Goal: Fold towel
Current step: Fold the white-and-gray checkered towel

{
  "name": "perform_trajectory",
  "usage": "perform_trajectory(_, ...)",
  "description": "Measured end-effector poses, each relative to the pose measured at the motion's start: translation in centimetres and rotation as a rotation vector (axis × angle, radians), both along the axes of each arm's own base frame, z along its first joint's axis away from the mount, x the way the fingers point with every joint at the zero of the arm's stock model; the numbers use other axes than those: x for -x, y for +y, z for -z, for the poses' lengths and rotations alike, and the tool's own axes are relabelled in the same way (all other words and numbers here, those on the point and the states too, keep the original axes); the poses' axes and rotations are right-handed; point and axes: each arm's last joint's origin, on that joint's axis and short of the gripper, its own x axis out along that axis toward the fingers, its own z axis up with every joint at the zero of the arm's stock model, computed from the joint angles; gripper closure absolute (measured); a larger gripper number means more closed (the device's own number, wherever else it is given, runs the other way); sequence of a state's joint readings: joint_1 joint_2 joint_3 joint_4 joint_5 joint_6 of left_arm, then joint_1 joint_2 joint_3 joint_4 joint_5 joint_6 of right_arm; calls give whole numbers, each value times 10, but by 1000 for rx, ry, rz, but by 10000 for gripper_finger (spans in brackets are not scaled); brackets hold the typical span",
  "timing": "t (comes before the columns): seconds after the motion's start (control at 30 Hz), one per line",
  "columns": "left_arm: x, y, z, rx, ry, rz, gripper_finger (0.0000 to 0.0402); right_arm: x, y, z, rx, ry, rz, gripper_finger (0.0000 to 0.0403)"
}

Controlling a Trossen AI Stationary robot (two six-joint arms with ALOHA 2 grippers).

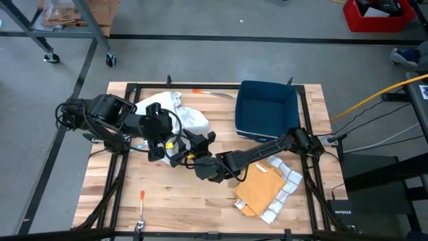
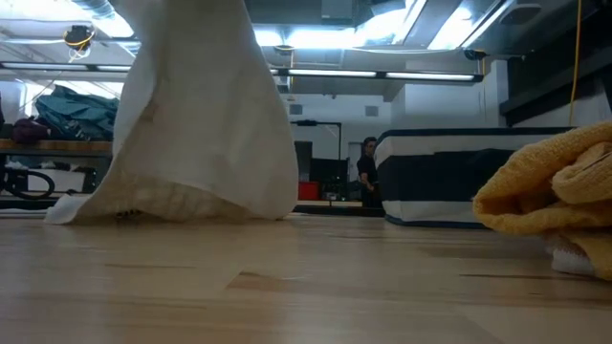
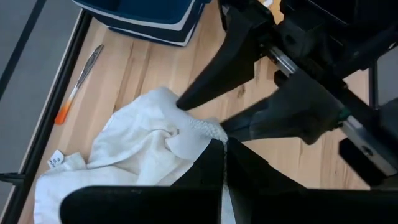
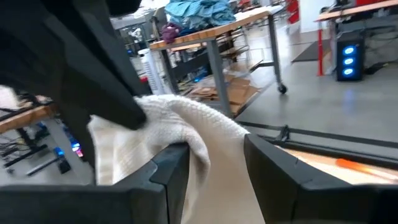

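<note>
Progress: early, by my judgement — the white towel (image 1: 175,112) is bunched and rumpled, with no flat fold anywhere on it; spreading and every fold remain.

Towel, place: one part lies heaped on the wooden table (image 1: 167,201), just behind the left gripper (image 1: 179,148); an edge is lifted off the boards and hangs as a draped sheet in the low view (image 2: 206,115), its hem brushing the table.

Left gripper: its jaws are pressed together on a pinch of towel edge, seen between its fingers (image 3: 211,168) in its own wrist view.

Right gripper: (image 1: 206,142) meets the left one over the table's middle; its fingers (image 4: 171,168) stand apart with the towel's raised fold (image 4: 186,124) running between them — whether they actually clamp it I cannot tell.

Towel, material: white waffle-weave cloth, soft, thin enough to fall in loose folds; a small tag (image 3: 56,160) at one corner.

Other cloth: an ochre terry towel (image 1: 262,191), already folded, lies beside the right arm on a pale checked cloth (image 1: 287,179).

Bin: dark blue, rigid, square-cornered (image 1: 266,110), beyond the right gripper.
</note>
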State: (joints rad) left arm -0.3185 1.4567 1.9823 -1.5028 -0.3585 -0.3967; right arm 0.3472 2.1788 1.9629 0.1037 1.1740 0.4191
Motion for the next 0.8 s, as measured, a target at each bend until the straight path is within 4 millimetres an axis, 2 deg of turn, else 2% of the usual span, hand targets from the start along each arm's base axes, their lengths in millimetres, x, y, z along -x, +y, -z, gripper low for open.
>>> perform_trajectory(0.4, 0, -1, 0, 12, -3, -10, 401, 0, 3, 1, 0, 13, -31, 247)
perform_trajectory(0.8, 1, -2, 0, 15, -6, -7, 401, 2, 2, 15, -38, 78, -41, 247)
